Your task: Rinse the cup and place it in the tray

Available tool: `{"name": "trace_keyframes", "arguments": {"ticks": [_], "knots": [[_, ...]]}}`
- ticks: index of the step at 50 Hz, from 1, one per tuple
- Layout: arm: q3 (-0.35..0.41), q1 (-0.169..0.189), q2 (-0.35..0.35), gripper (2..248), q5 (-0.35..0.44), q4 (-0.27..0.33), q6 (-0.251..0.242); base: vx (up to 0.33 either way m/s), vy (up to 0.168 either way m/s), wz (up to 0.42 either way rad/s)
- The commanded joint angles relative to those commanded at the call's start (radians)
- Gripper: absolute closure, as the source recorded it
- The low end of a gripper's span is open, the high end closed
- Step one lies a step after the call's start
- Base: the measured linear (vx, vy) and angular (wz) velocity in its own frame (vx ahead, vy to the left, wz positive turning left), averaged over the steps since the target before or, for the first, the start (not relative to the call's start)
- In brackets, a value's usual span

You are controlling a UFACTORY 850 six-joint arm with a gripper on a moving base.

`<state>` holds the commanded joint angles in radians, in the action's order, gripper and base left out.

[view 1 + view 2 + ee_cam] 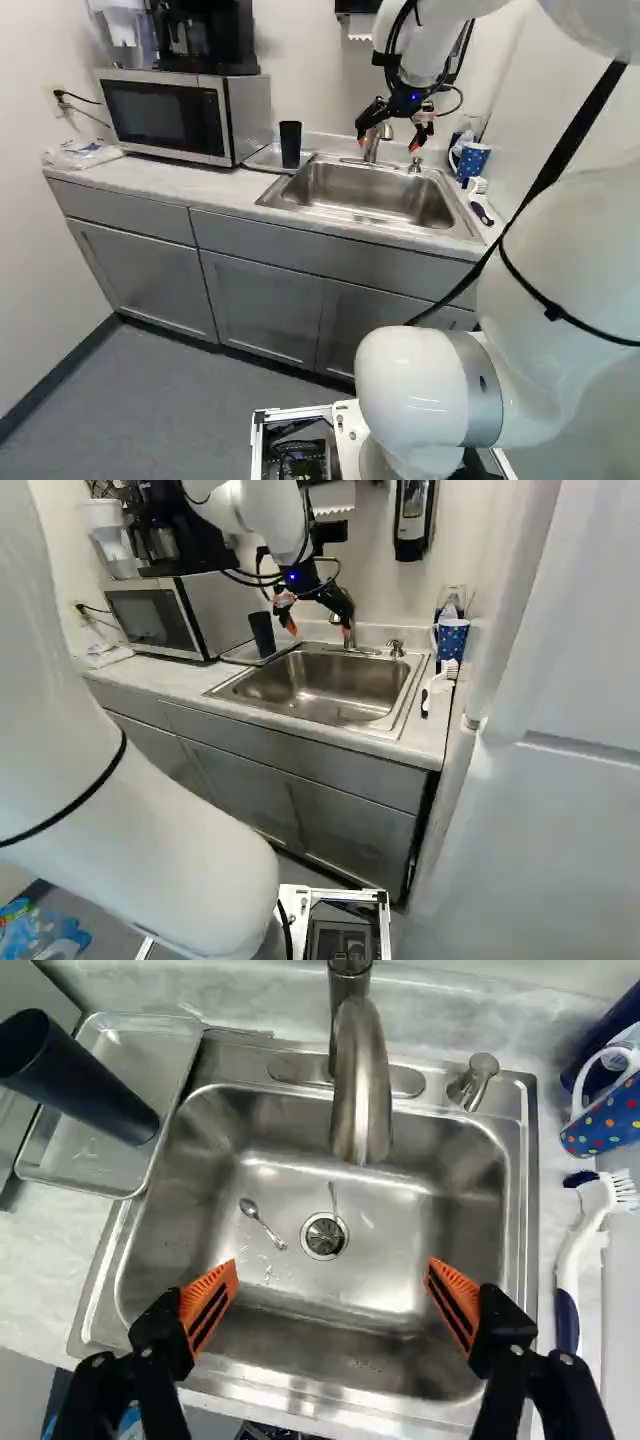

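My gripper is wide and empty over the sink. The dark cup stands in the tray, in the upper middle of the left base view. I judge the placing done; next I should back clear of the faucet.

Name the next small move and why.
Probably ease the gripper up from over the sink: it is open and empty, and the cup already stands in the tray. Whether the cup has been rinsed, I cannot tell.
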<state>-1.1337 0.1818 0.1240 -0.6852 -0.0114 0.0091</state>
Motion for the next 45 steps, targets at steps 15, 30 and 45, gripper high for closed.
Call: {"name": "trace_keyframes", "arguments": {"ticks": [15, 30, 45], "knots": [[0.0, 0.0, 0.0, 3, 0.0, 0.0, 0.0, -0.026, 0.033, -0.006], [0.0, 0.0, 0.0, 3, 0.0, 0.0, 0.0, -0.053, 0.066, -0.001], [0.0, 0.0, 0.0, 3, 0.0, 0.0, 0.0, -0.092, 0.105, 0.0]]}}
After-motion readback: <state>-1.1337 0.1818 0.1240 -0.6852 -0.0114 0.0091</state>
